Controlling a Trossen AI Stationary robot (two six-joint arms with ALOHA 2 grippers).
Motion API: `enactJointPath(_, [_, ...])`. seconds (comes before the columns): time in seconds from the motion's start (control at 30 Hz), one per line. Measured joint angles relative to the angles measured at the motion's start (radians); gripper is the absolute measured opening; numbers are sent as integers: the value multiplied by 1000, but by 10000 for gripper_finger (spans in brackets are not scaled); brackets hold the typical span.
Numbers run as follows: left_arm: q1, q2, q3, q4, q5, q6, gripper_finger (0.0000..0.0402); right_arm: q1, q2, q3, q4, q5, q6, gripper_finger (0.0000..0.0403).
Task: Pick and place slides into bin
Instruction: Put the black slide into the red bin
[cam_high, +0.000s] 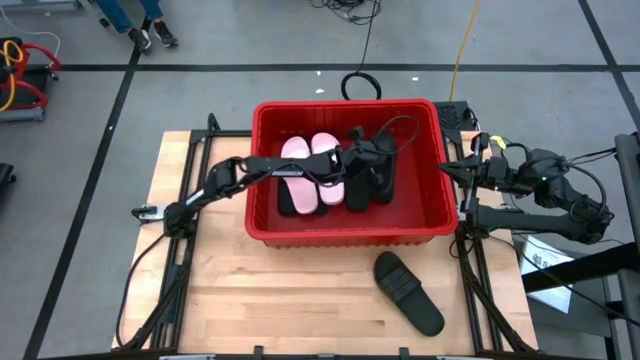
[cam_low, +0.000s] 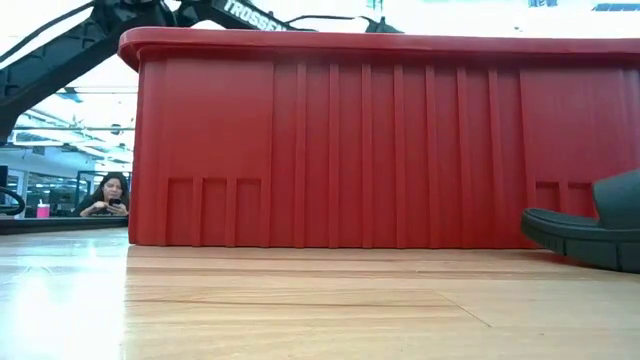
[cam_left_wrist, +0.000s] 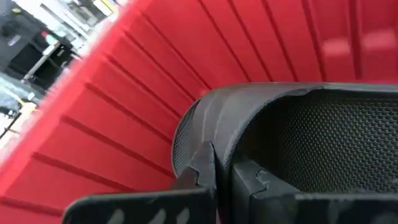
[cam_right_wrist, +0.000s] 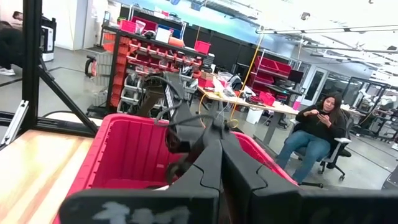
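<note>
The red bin (cam_high: 345, 232) stands mid-table. Two pink slides (cam_high: 312, 165) and black slides lie inside it. My left gripper (cam_high: 352, 160) reaches into the bin from the table's left, shut on a black slide (cam_high: 372, 180), which fills the left wrist view (cam_left_wrist: 298, 137) against the bin's inner wall (cam_left_wrist: 124, 99). Another black slide (cam_high: 408, 292) lies sole-down on the table in front of the bin, also in the low view (cam_low: 590, 235). My right gripper (cam_right_wrist: 219, 163) waits shut and holds nothing at the table's right edge (cam_high: 478, 172). My left gripper pinches the black slide's curved rim (cam_left_wrist: 217, 118) between its two fingers, one finger (cam_left_wrist: 202, 168) on the outer side and one on the textured inner side. The fingers come from the table's left, slanting down. The slide sits inside the bin; whether it rests there I cannot tell.
The bin's tall near wall (cam_low: 330, 140) blocks the low view. Bare wooden tabletop (cam_high: 280, 290) lies in front of the bin. Cables (cam_high: 360, 85) run behind it. One person sits beyond the table (cam_right_wrist: 317, 134); another person shows far off in the right wrist view.
</note>
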Motion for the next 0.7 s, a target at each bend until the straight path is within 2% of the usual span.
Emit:
enactJointPath(0.1, [-4,20,0,4,-5,50,4,0,0,0,0,2,-3,0])
enactJointPath(0.4, [-5,23,0,4,-18,36,11,0,0,0,0,3,-18,0])
enactJointPath(0.7, [-5,23,1,-20,-29,-70,14,0,0,0,0,3,-18,0])
